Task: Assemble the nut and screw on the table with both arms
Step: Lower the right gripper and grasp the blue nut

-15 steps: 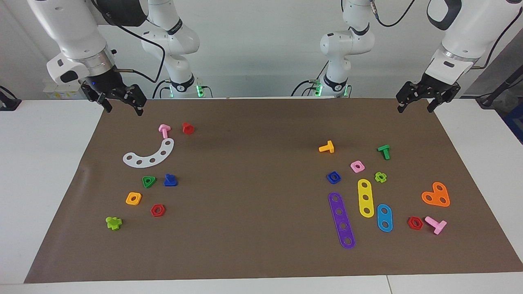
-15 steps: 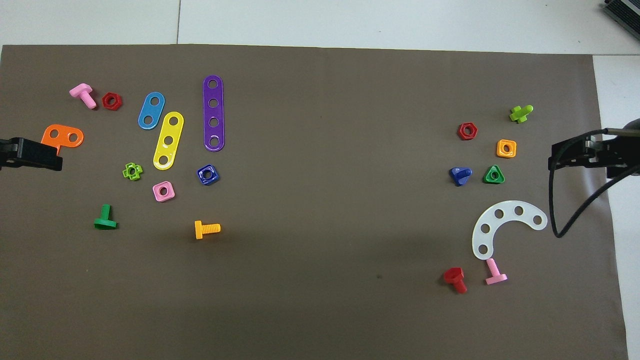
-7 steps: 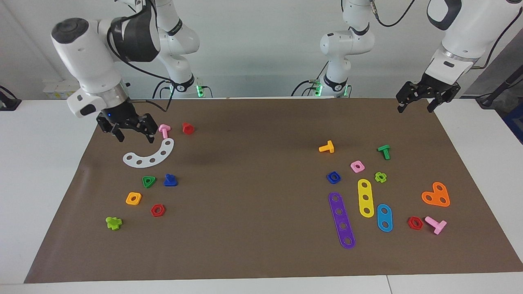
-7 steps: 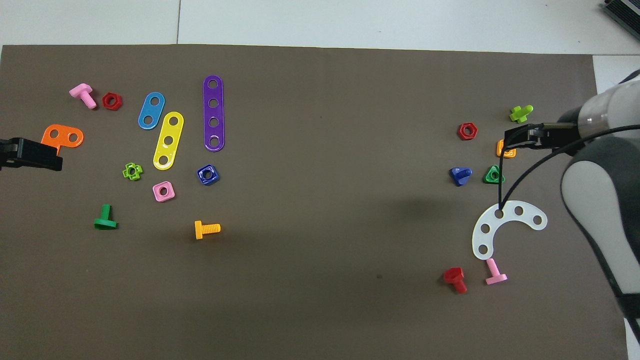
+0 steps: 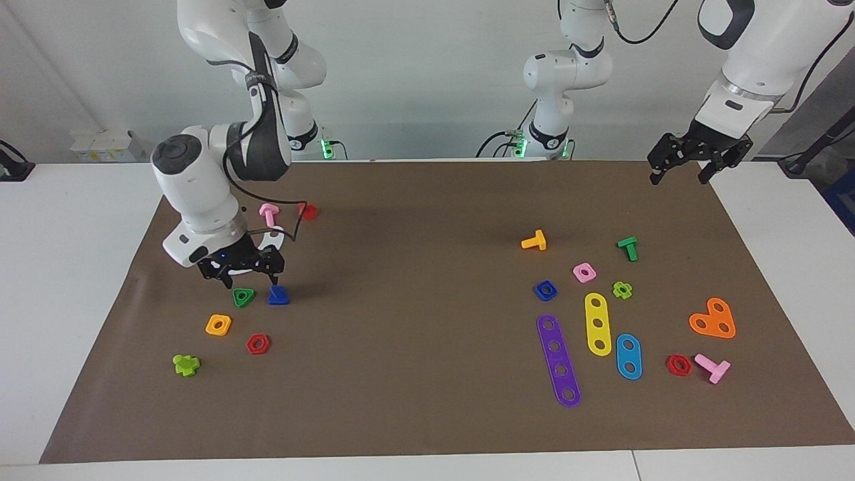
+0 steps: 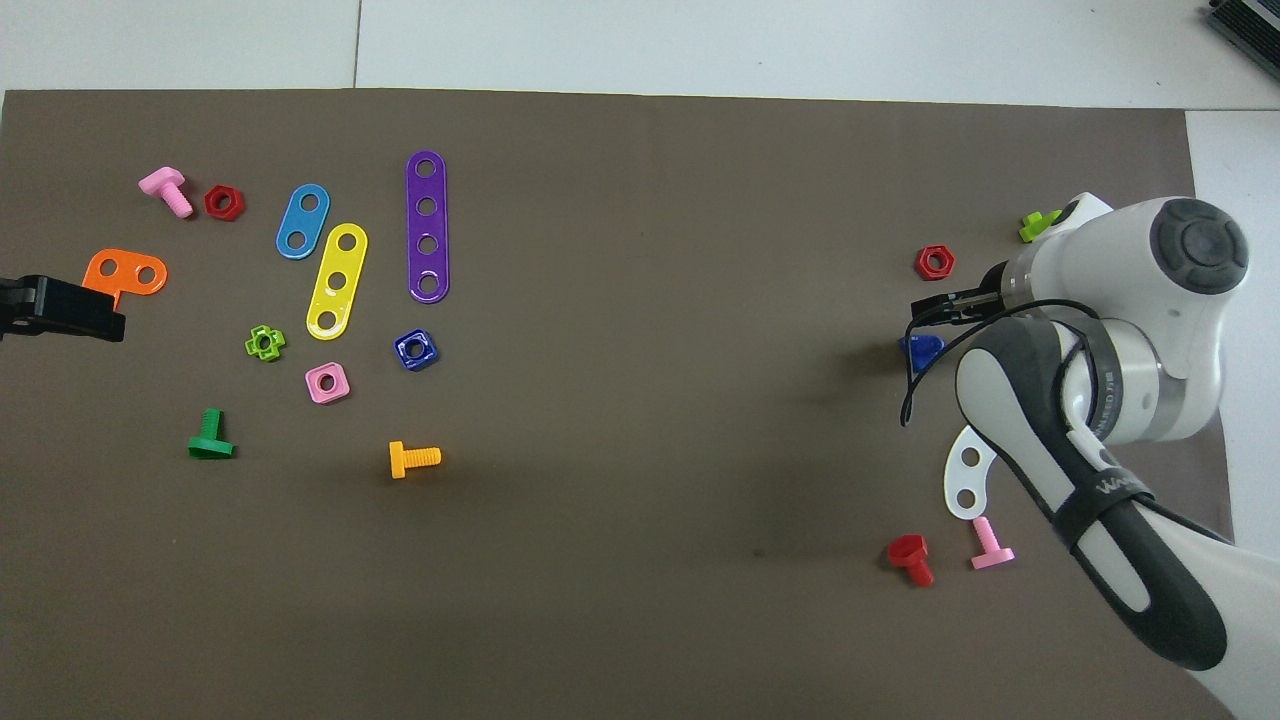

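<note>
Right arm [image 5: 220, 167] reaches down low over the table, wrist bent, right gripper [image 5: 242, 268] pointing down with fingers spread apart, holding nothing. Left arm [image 5: 741, 73] waits raised at its own end of the table, left gripper [image 5: 688, 166] hanging in the air, fingers apart, empty.

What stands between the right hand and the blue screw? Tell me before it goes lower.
Nothing visible does. The right hand is open just over the blue screw, which lies clear on the mat. The green triangular nut sits close beside the screw, apart from it.
</note>
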You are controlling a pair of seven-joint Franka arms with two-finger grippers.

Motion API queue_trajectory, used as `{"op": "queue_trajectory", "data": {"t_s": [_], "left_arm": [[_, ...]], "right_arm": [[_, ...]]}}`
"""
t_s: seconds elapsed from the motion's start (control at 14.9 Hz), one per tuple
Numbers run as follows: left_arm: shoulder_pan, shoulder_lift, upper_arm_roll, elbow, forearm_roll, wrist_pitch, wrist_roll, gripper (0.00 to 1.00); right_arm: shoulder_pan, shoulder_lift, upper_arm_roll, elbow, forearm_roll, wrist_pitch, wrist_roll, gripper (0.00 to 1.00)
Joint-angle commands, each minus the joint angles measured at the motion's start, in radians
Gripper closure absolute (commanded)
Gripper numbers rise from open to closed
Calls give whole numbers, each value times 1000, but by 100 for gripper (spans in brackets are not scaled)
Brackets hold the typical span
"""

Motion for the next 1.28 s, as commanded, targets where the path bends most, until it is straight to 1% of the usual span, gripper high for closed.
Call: {"op": "queue_trajectory", "data": {"t_s": [0.0, 0.07, 0.27, 0.34, 0.4, 0.74, 0.87, 0.94, 1.01, 1.07, 1.21], "left_arm": [[9, -30, -1, -35, -10, 14, 9, 0], [9, -30, -1, -35, -8, 14, 7, 0], [9, -30, -1, -35, -8, 14, 7, 0], [8, -30, -1, -36, -10, 14, 7, 0], [9, -30, -1, -36, -8, 14, 7, 0], [9, -30, -1, -35, -10, 14, 9, 0], [9, -30, -1, -36, -8, 14, 9, 0], [9, -30, -1, -36, -8, 14, 9, 0], [9, -30, -1, -36, -8, 14, 7, 0], [9, -30, -1, -35, -8, 14, 7, 0], [9, -30, -1, -36, -8, 14, 7, 0]], "right_arm": [[14, -10, -2, -48, 24, 36, -66, 1], [14, -8, -2, -63, 24, 45, -95, 4], [2, 4, -2, -103, 49, 115, -159, 26], [2, 7, -2, -102, 62, 117, -169, 33], [2, 11, -2, -102, 84, 119, -176, 38], [3, 31, -2, -104, 92, 132, -210, 41], [3, 31, -2, -105, 92, 133, -216, 46], [3, 31, -2, -104, 92, 133, -221, 51], [3, 31, -2, -104, 92, 131, -224, 57], [3, 31, -2, -104, 92, 128, -225, 68], [3, 31, -2, -96, 92, 119, -218, 100]]}}
